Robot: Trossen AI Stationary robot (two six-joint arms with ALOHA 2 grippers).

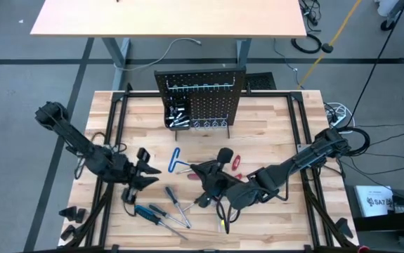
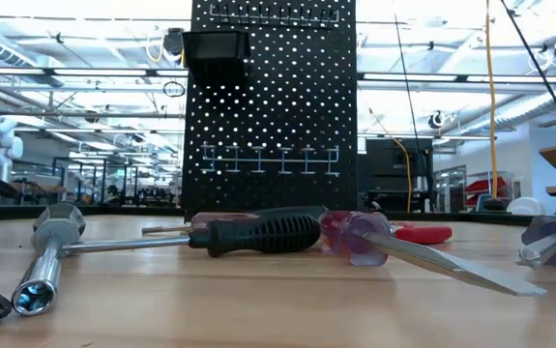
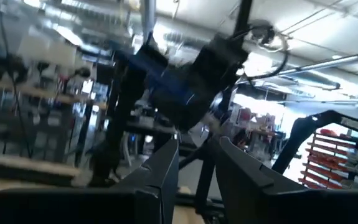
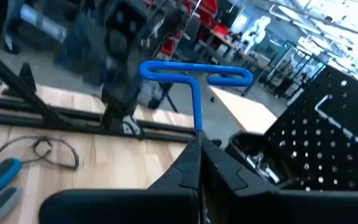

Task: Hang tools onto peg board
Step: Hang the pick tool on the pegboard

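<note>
Pale wooden planks form the surface [image 1: 272,123]. The right wrist view reveals what the right gripper [image 4: 198,149] pinches: its fingers are pressed together on the shaft of a blue T-handle tool [image 4: 195,74], whose crossbar stands just past the fingertips. From overhead the same tool [image 1: 177,161] shows just beside that gripper [image 1: 196,171], toward the left arm. The left gripper [image 1: 147,173], partly spread, holds nothing visible and hovers well above loose screwdrivers [image 1: 161,213]. Level with the tabletop, a black-handled screwdriver [image 2: 258,233] and a clear purple-handled one [image 2: 374,237] lie close by. Farther beyond both grippers stands the peg board [image 1: 202,98], black, perforated, upright, with metal hooks and a small bin [image 1: 176,116].
</note>
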